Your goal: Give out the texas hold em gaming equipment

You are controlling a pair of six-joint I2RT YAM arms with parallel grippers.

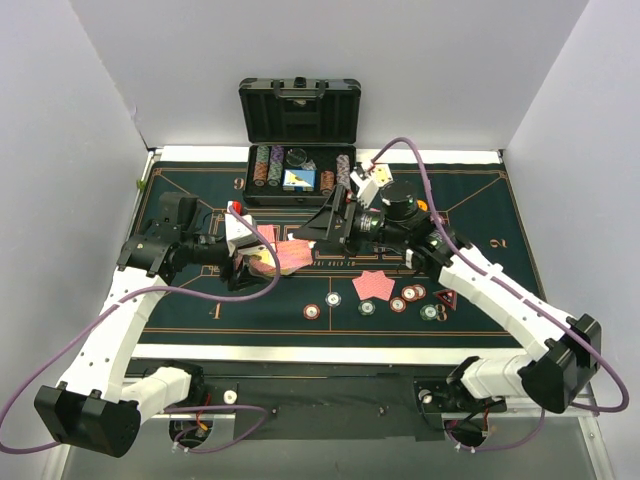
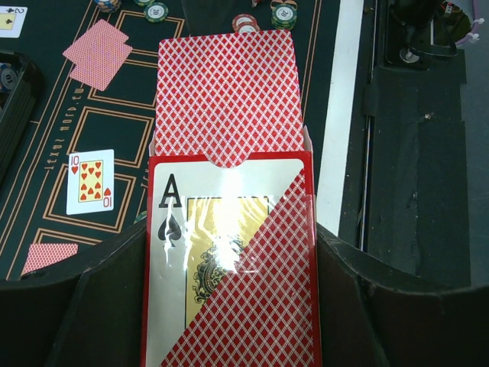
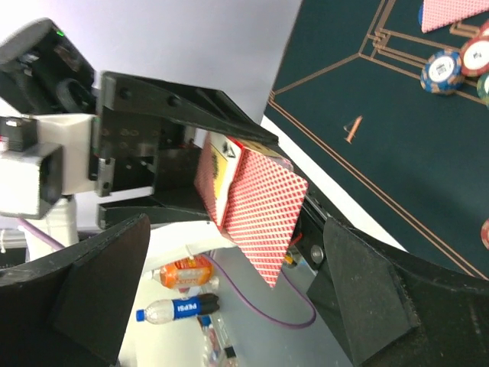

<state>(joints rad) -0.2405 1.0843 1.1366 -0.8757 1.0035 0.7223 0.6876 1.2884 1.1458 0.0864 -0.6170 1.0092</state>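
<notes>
Left tool (image 2: 231,252) pressed tight on card box (image 2: 229,290), one finger on each long side. Box front shows ace of spades, w/ glare on its clear film. Stack of red-backed cards (image 2: 225,95) sticks partway out of box's open end, away from wrist cam. In top view box is held off the dark mat (image 1: 260,322), left of ctr, cards' free end toward right arm.

Right tool (image 3: 238,225) spread wide, nothing pinched. In its wrist view box + cards sit btw its two fingers but apart from both. Top view: it faces left tool, just beside the sticking-out cards.

On mat:
- 10 of hearts (image 2: 90,181) face up, left of box in left wrist view.
- Two face-down cards (image 1: 373,285) overlapping, right of ctr.
- One more face-down card (image 2: 50,256) near left finger; can't tell if it touches anything.
- Several poker chips (image 1: 398,304) in loose row along near side, most apart, the right-hand ones close together.
- Dark red triangular marker (image 1: 446,298) just right of chips.

Far edge: black case (image 1: 300,110) open, lid upright, racked chip rows (image 1: 265,165) inside; small item btw rows, too small to tell.

Mat lies on bench (image 1: 330,352), white strip showing at near edge.
</notes>
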